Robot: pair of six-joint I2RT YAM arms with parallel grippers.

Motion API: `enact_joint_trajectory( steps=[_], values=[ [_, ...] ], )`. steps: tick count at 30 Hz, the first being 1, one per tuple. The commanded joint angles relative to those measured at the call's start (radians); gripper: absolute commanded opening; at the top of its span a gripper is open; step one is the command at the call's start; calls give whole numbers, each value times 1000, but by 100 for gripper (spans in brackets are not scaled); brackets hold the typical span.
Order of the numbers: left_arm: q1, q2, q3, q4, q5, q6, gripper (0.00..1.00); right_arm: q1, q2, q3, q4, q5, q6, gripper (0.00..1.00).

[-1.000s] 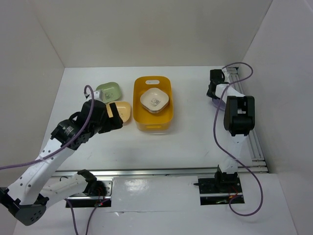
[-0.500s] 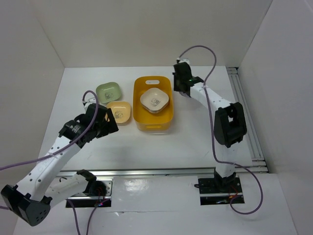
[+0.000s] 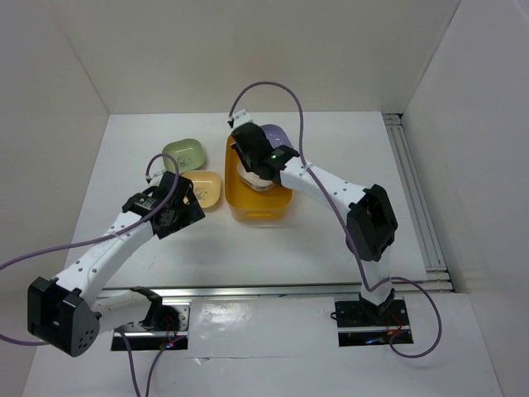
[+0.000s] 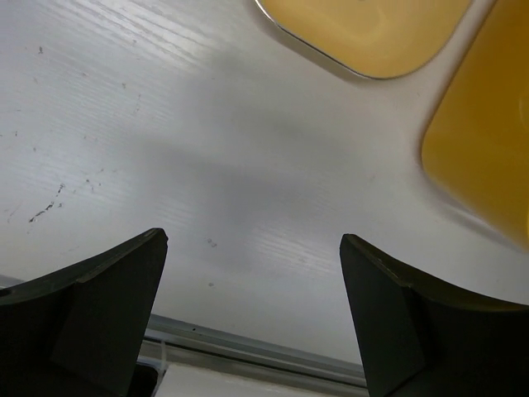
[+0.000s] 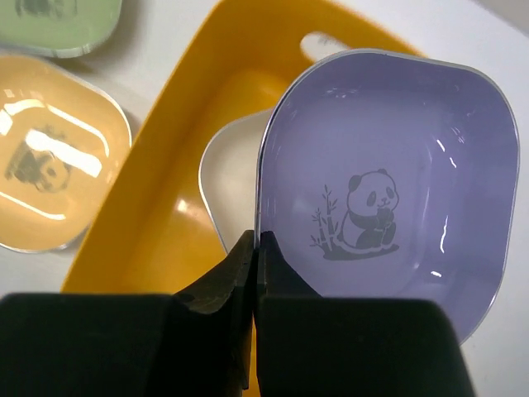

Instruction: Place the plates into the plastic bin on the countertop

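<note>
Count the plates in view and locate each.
4: lavender plate in the right gripper above the plastic bin; cream plate inside it; yellow plate left of the bin; green plate beyond that. Others may be hidden.

Plain white walls (image 3: pixel 248 50) on three sides, soft even light.

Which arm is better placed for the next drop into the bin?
Right: the right gripper is shut on the lavender plate, partly over the plastic bin and cream plate. The left gripper is open and empty near the yellow plate.
</note>
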Motion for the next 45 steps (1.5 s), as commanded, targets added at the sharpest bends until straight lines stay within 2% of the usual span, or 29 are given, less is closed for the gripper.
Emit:
enact_joint_trajectory(
  steps=[1,4,7,8,12,14,15,16,17,23,30,33,35,36,37,39,40,44,45],
  values=[
    [53,63,36,48,-17,-30,99,27,50,41,-50,32,-71,0],
    [82,86,65,66,-17,-30,99,27,74,41,-40,9,-92,0],
    [139,112,95,89,7,11,99,38,92,41,-27,-2,-124,9],
    [177,112,95,98,21,23,99,38,92,50,-15,-2,-138,28],
    [248,150,104,121,75,52,99,38,102,70,8,-22,-157,61],
    [259,150,77,167,89,52,99,38,79,70,40,-33,-178,65],
    [259,150,64,186,98,42,99,47,79,70,52,-33,-187,73],
    [259,150,55,199,98,42,99,58,62,70,62,-33,-187,90],
    [259,159,41,212,98,33,99,58,51,70,62,-33,-187,100],
    [288,300,53,328,107,42,99,135,-119,-31,103,28,-152,100],
    [288,508,113,424,74,66,99,214,-393,-303,169,38,-69,100],
    [297,580,135,454,65,57,95,256,-533,-408,203,28,-32,100],
    [297,607,135,454,64,45,93,270,-565,-434,203,28,-23,100],
    [297,617,115,466,52,45,90,279,-578,-443,203,38,-23,100],
    [306,617,106,467,43,45,77,279,-587,-459,203,50,-23,100],
    [306,598,60,477,34,8,67,288,-599,-459,203,61,-23,100],
    [306,579,44,477,34,-3,50,288,-599,-468,203,61,-23,100],
    [306,458,-16,458,-31,-41,23,297,-570,-441,188,61,-14,100],
    [306,437,-25,439,-46,-53,11,311,-570,-440,187,71,-5,100]
  ],
)
